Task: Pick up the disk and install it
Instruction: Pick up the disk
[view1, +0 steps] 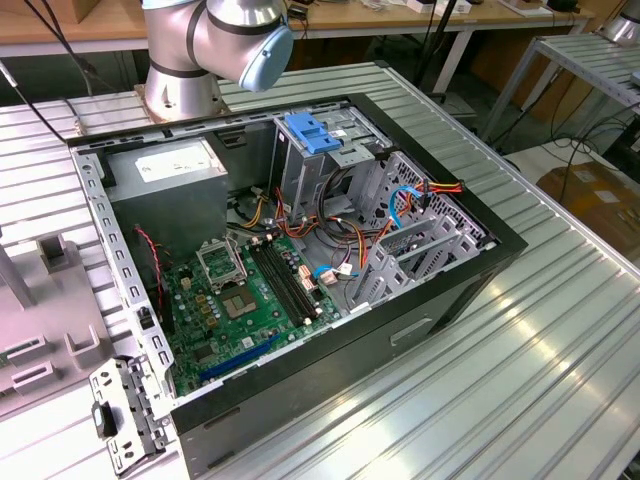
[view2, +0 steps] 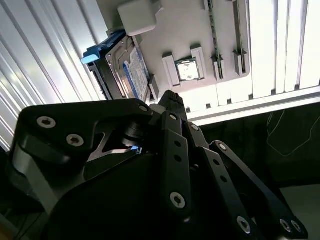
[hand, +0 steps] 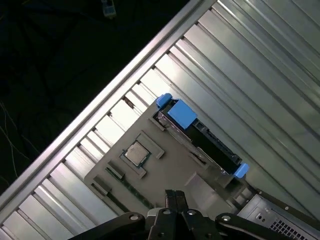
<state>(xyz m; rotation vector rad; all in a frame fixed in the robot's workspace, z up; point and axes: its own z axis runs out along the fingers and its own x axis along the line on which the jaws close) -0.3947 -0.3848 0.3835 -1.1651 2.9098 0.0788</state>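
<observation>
A robot's gripper (hand: 171, 194) hangs above a grey holder (hand: 167, 172), fingers pressed together and holding nothing, in both wrist views. The disk (hand: 202, 137) stands on its long edge in a slot along one side of the holder, the side nearer the open case (hand: 272, 217). It is well clear of the fingers and not yet picked up. A chip (hand: 136, 152) lies flat in a pocket near the holder's middle, apart from the disk. The holder rests on a ribbed table (hand: 260, 75).

In the second wrist view the disk (view2: 122, 67) shows a labelled flat face, with the light-blue carrier running round its rim and ending in a blue tab.

The disk looks rigid and dense for its size, with a metal body that will not flex. Its flat faces appear smooth, so a weak pinch could slip. The plastic carrier seems the softer part, thin enough to bend or pop off if squeezed at the tabs. A drive of this kind is likely sensitive to knocks.

The soundest hold appears to be across the two flat faces, midway along the exposed upper edge. The fingers would need to open wider than the carrier's thickness to get there. That hold keeps off the blue ends and the connector side.
</observation>
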